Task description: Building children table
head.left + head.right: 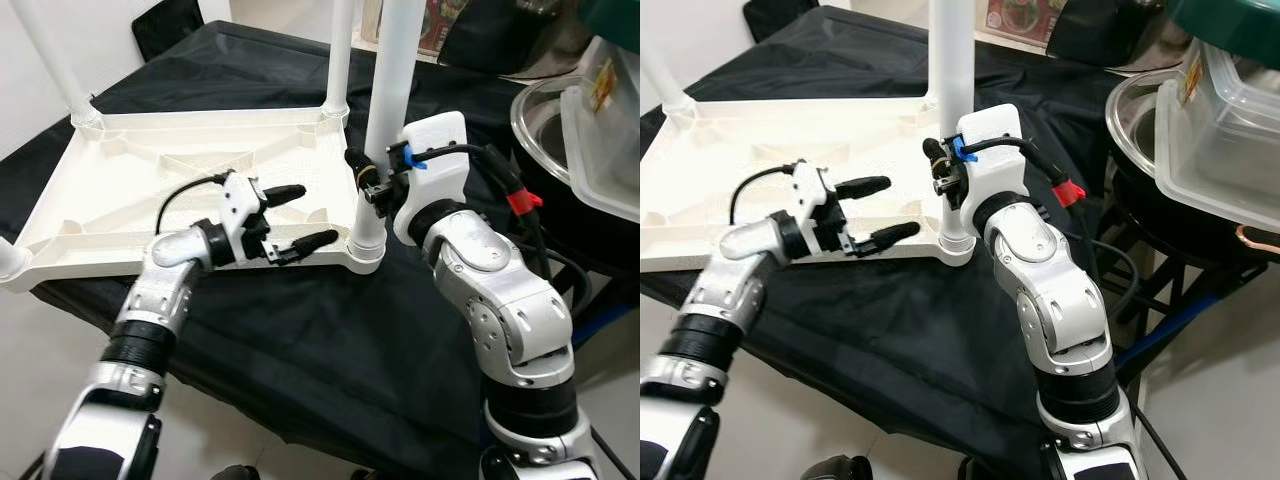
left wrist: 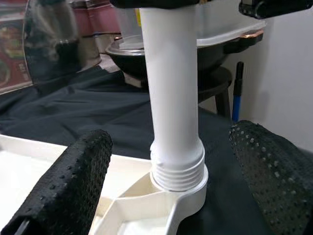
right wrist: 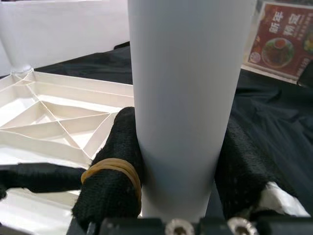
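1. Now the right end effector (image 1: 940, 178) is clamped on the white leg (image 1: 392, 90), which stands in the upturned tabletop's (image 1: 150, 190) near corner socket.
2. Beside that leg, the left end effector (image 1: 300, 215) hangs wide open, empty.
3. Next, probably screwing the leg fully home.

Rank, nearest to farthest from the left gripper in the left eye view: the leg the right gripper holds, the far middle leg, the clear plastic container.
From the left gripper, open over the tabletop:
1. The held leg, just to its right, clamped by the right gripper.
2. The far middle leg, behind, at the tabletop's far corner.
3. The clear plastic container, far right.
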Robot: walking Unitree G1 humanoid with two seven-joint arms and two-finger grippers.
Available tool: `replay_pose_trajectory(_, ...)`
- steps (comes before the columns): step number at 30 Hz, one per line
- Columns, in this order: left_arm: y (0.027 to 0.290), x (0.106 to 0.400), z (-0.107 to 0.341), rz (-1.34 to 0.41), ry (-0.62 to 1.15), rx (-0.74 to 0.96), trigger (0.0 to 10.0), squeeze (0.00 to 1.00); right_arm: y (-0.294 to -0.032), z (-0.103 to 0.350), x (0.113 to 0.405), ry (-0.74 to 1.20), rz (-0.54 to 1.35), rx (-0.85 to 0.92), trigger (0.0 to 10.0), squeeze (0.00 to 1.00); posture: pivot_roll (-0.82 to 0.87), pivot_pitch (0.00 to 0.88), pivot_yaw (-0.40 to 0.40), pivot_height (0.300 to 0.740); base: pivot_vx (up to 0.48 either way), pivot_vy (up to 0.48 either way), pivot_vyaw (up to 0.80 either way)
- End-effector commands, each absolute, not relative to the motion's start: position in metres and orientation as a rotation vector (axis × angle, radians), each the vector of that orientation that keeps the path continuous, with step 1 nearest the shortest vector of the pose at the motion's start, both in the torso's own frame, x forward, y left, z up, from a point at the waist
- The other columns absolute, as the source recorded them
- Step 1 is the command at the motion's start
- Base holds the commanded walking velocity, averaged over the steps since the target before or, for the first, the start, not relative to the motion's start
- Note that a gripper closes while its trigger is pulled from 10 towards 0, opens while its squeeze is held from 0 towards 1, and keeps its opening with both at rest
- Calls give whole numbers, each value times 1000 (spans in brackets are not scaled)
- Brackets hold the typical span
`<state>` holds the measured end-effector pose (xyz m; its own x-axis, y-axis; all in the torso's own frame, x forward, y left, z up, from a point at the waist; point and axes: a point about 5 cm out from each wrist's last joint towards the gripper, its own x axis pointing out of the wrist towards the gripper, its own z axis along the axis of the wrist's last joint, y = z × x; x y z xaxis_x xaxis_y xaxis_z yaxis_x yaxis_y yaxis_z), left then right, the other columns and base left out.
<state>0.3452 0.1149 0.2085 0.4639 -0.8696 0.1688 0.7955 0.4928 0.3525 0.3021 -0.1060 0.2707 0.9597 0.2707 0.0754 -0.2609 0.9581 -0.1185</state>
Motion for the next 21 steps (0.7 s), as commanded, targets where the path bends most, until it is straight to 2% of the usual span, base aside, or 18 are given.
replay_pose_trajectory(1,114,343,204,-1030,-342,259,10000,0,-123,230,310,140,178,-113,10000,0,-133,159,-13,740,0,0,0)
replay_pose_trajectory(5,113,342,204,-1021,-344,262,10000,0,-123,230,311,140,177,-110,10000,0,-133,159,-13,740,0,0,0)
replay_pose_trajectory(17,74,347,214,-947,-441,290,10000,0,-124,231,307,118,168,-77,10000,0,-135,137,1,740,0,0,0)
replay_pose_trajectory(21,72,354,222,-913,-460,296,10000,0,-125,233,306,101,163,-67,10000,0,-143,115,13,740,0,0,0)
